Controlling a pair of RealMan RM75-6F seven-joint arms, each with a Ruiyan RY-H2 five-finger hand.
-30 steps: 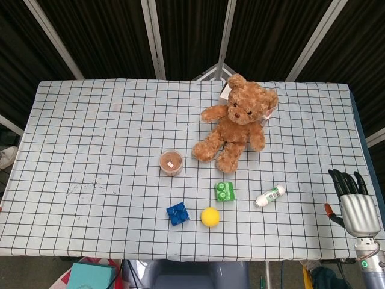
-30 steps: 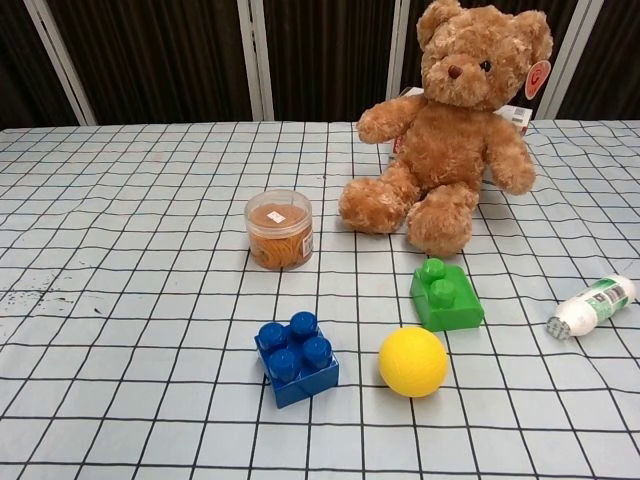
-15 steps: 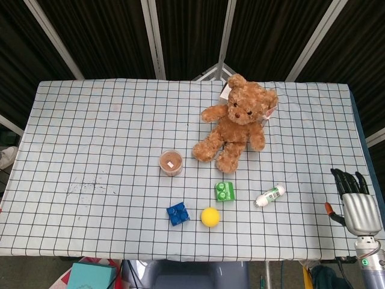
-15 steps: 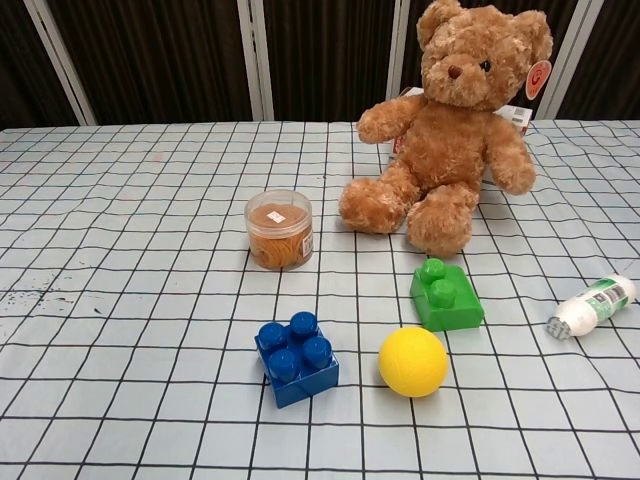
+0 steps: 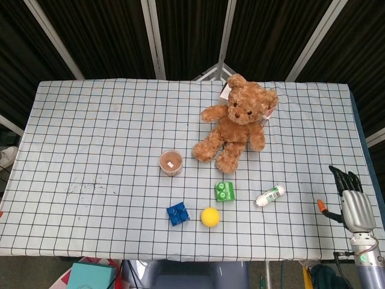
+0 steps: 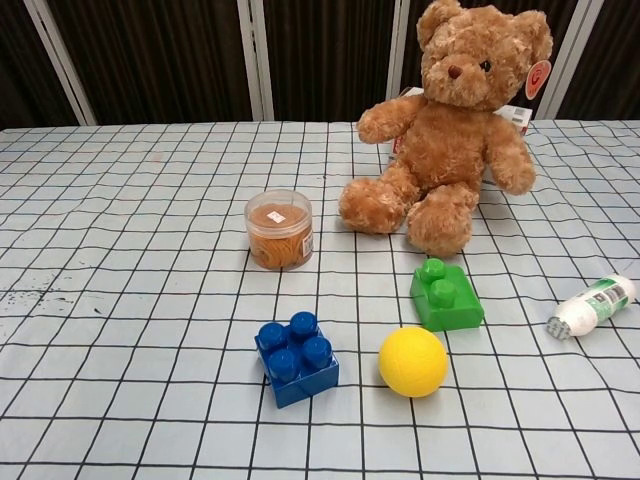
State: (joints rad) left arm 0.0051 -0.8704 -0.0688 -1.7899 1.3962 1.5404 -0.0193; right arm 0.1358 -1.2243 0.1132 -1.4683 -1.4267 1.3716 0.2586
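Observation:
My right hand (image 5: 352, 201) hovers over the table's right front corner in the head view, fingers extended and apart, holding nothing. The nearest thing to it is a small white bottle (image 5: 270, 195) (image 6: 592, 305) lying on its side, well to the hand's left. A brown teddy bear (image 5: 237, 122) (image 6: 453, 125) sits at the back. In front of it lie a green brick (image 5: 224, 191) (image 6: 446, 295), a yellow ball (image 5: 209, 217) (image 6: 412, 361), a blue brick (image 5: 177, 214) (image 6: 296, 357) and a clear tub (image 5: 171, 162) (image 6: 279, 230) with brown contents. The chest view shows no hand. My left hand appears in neither view.
A checked cloth (image 5: 96, 138) covers the table. Metal frame bars and dark curtains stand behind it. A teal box (image 5: 90, 277) sits below the front edge at the left. A small box (image 6: 512, 113) lies behind the bear.
My right hand has shifted slightly left and turned a little; its thumb now sticks out further to the left. Nothing on the table has moved.

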